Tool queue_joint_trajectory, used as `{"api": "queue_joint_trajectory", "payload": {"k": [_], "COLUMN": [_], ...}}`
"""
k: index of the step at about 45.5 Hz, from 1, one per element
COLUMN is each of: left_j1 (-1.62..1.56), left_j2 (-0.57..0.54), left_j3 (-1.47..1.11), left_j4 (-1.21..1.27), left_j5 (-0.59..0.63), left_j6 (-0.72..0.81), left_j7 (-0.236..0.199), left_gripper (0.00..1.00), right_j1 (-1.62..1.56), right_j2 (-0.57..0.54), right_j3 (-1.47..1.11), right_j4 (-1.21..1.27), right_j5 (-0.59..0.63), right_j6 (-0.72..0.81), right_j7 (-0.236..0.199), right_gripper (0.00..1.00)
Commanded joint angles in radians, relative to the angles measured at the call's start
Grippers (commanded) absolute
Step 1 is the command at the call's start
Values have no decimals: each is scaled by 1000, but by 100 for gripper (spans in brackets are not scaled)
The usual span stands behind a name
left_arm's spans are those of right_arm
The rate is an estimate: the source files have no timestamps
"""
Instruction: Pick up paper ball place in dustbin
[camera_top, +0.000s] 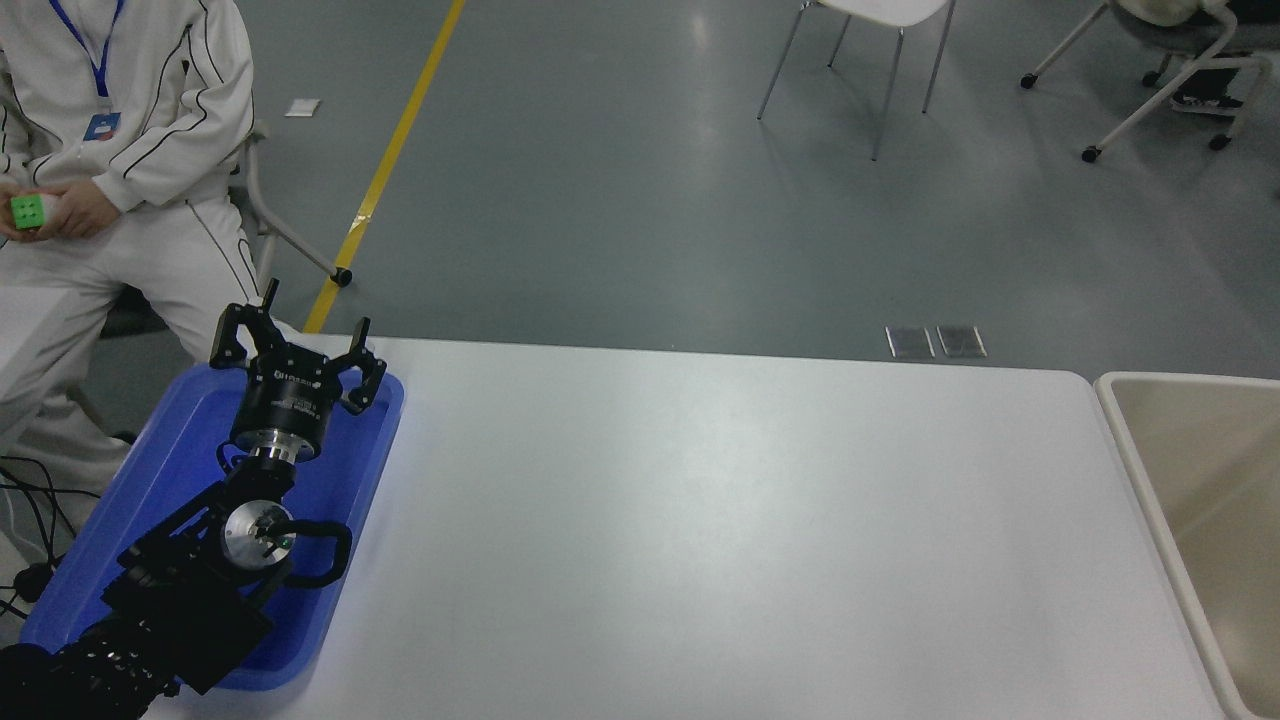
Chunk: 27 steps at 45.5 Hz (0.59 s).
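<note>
while sitting parked at lower left, left tool (297, 352) hovering over the blue tray (150, 470), fingers (232, 335) spread apart, gripping nothing. left arm (190, 570) stretching from the bottom-left corner up across the tray. tray lying on the left end of the white tabletop (700, 540), partly overhanging the left edge. dustbin (1130, 440) standing just beside the tabletop's right end, cream rim showing, beige interior running off the right edge of the picture. right tool not showing anywhere, so cannot tell its state. paper ball not showing either; cannot tell where it is lying, visible part of the bin interior looking plain. person (130, 150) in white clothing sitting at the far left beyond the tabletop, holding a green cube (28, 211) in both hands. grey floor behind, yellow line (385, 170) running diagonally, white chair (860, 60) standing at top centre, another wheeled chair (1170, 70) showing at top right. two small metal floor plates (935, 342) lying just past the tabletop's far edge.
</note>
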Motion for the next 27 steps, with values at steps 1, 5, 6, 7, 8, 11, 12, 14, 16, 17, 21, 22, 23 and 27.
{"api": "queue_joint_trajectory", "payload": {"k": [1, 5, 6, 7, 8, 11, 12, 14, 16, 17, 21, 22, 23, 27], "left_j1": [0, 0, 0, 0, 0, 0, 0, 0, 0, 0, 0, 0, 0, 0], "left_j2": [0, 0, 0, 0, 0, 0, 0, 0, 0, 0, 0, 1, 0, 0], "left_j3": [0, 0, 0, 0, -1, -1, 0, 0, 0, 0, -1, 0, 0, -1], "left_j4": [0, 0, 0, 0, 0, 0, 0, 0, 0, 0, 0, 0, 0, 0], "left_j5": [0, 0, 0, 0, 0, 0, 0, 0, 0, 0, 0, 0, 0, 0], "left_j6": [1, 0, 1, 1, 0, 0, 1, 1, 1, 0, 1, 0, 1, 1], "left_j7": [-1, -1, -1, -1, -1, -1, -1, -1, -1, -1, -1, -1, -1, -1], "left_gripper": [100, 100, 100, 100, 100, 100, 100, 100, 100, 100, 100, 100, 100, 100], "right_j1": [-302, -383, -402, -420, -440, -500, -515, -540, -563, -572, -610, -620, -630, -667], "right_j2": [9, 28, 36, 47, 56, 91, 102, 125, 151, 162, 200, 211, 219, 254], "right_j3": [233, 320, 340, 359, 376, 415, 422, 429, 431, 431, 432, 432, 434, 445], "right_j4": [-166, -243, -262, -280, -298, -369, -395, -442, -487, -505, -581, -597, -616, -676], "right_j5": [0, 0, 0, 0, 0, -3, -1, -1, -1, -1, -1, -1, -1, -1], "right_j6": [-157, -166, -168, -169, -169, -171, -172, -172, -172, -172, -174, -174, -174, -175], "right_j7": [0, 0, 0, 0, 0, 0, 1, 0, 1, 1, 1, 1, 1, 1], "right_gripper": [0, 0, 0, 0, 0, 0, 0, 0, 0, 0, 0, 0, 0, 0]}}
